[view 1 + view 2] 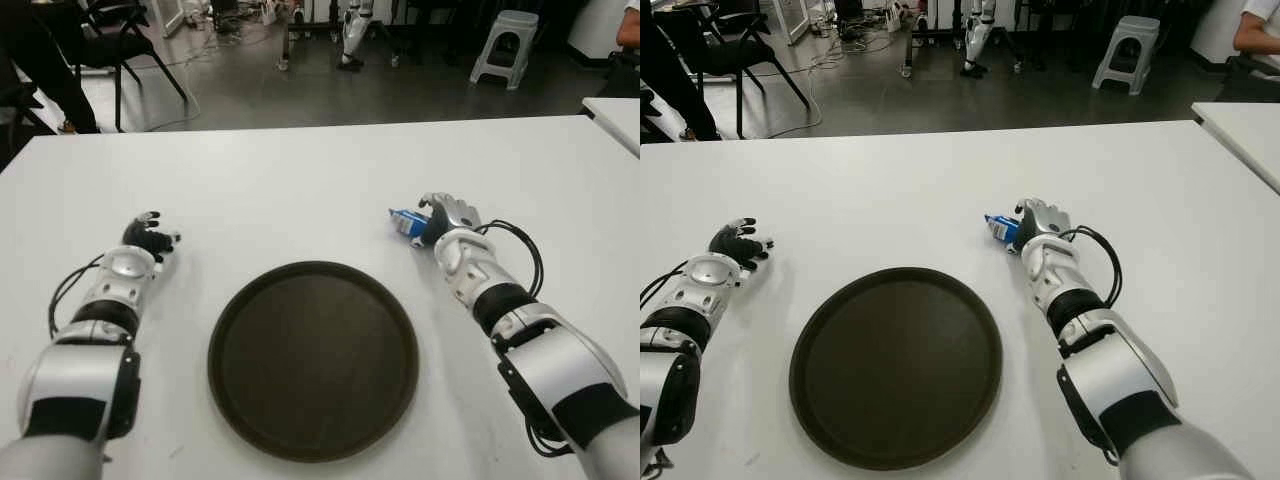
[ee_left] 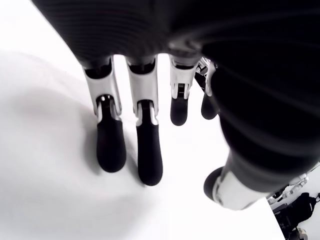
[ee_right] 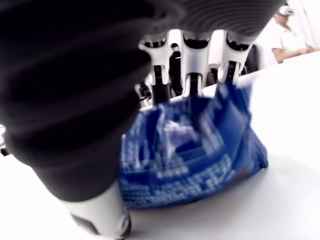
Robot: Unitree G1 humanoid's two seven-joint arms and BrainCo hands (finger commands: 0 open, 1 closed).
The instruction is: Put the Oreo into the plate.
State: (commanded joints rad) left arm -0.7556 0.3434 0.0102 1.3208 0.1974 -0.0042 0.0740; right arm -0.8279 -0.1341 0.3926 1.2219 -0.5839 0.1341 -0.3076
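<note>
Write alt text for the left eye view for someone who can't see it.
The robot's right hand grips a blue Oreo pack on a white table, just beyond and right of an empty dark round plate. The left hand shows left of the plate, fingers relaxed, holding nothing.

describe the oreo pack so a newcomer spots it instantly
On the white table, find the round dark plate at the front centre. Beyond its far right edge, the right hand grips a small blue Oreo packet, the only brightly coloured thing on the table.
</note>
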